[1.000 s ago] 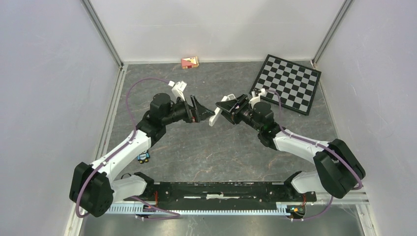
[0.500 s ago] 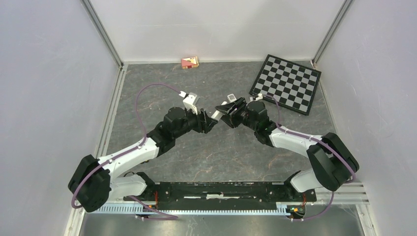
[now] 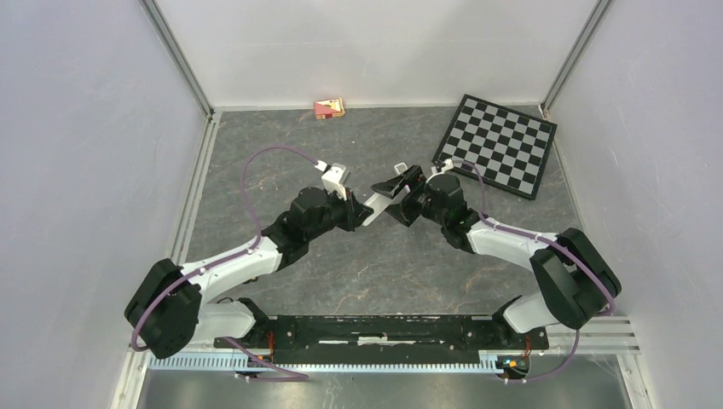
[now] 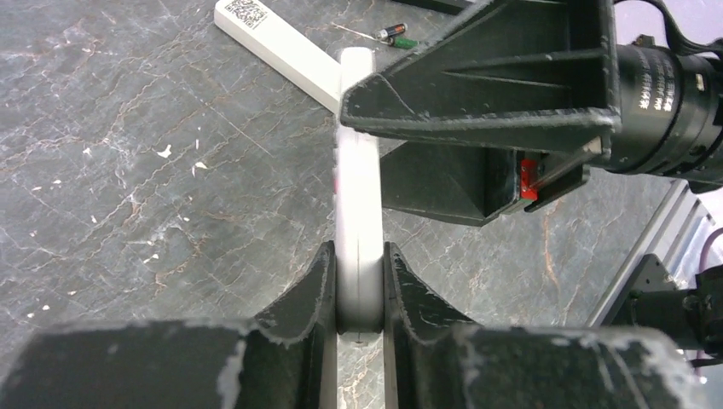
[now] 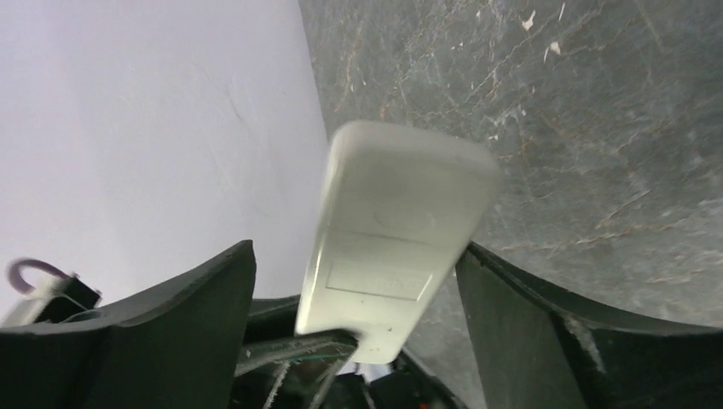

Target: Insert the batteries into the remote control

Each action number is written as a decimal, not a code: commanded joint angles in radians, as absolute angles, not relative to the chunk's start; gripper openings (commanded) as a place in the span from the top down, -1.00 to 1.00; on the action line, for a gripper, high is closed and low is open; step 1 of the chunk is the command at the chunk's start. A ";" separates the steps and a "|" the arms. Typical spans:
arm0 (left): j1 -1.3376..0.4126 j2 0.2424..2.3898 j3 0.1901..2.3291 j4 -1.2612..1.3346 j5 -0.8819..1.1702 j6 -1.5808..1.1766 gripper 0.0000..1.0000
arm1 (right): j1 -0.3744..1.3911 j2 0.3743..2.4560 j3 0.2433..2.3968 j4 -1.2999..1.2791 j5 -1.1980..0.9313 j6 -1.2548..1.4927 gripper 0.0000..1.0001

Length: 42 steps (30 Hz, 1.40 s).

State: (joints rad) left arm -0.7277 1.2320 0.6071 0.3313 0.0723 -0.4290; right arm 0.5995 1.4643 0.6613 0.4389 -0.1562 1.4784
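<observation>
1. Black left gripper [image 4: 359,253] is clamped narrow on one end of the white remote [image 4: 356,170]. Its pads press the two broad faces, and the remote hangs in the air over the middle of the table [image 4: 128,170].
2. Right gripper [image 5: 358,256] stands wide around the other end of the remote, with a gap on each side, so it grips nothing. This reads as a handover, with the left gripper now carrying the load.
3. Draw the right gripper straight back along the remote's length with its jaws wide. That way neither finger brushes the remote.
4. Hold the left gripper firm and motionless until the right one is clear. The grip sits at one end, so most of the remote overhangs and a light knock could lever it askew between the pads.
5. Batteries [image 4: 392,32] lie loose on the table beyond the remote, toward the far edge. They are near a white strip [image 4: 273,43] with a printed code but do not touch it. Whether that strip is the remote's cover, I cannot tell.
6. Once the right gripper is free, it looks the better placed to fetch a battery. First turn the remote so its bay faces up. The views do not show whether the bay is open.
</observation>
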 commanded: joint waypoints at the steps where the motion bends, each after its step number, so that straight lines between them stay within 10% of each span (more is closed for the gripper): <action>1: -0.708 1.218 0.695 0.279 0.144 -0.438 0.76 | 0.561 1.385 0.669 0.465 -0.185 1.254 -0.88; 21: -0.629 1.171 0.789 0.065 0.718 -0.441 0.96 | 0.402 1.216 0.589 0.583 -0.977 0.462 -0.92; 33: -0.629 1.114 0.844 -0.054 0.863 -0.350 0.96 | 0.402 1.118 0.505 0.739 -1.193 0.553 -0.52; 42: -0.629 1.052 0.872 -0.102 0.899 -0.312 0.96 | 0.403 1.097 0.451 0.927 -1.183 0.710 0.19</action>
State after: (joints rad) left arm -0.6300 1.0927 0.8246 -0.1005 0.8494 -0.3710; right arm 0.3992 1.1221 0.4854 0.7162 -1.1553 0.5877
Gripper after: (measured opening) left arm 0.245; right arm 0.424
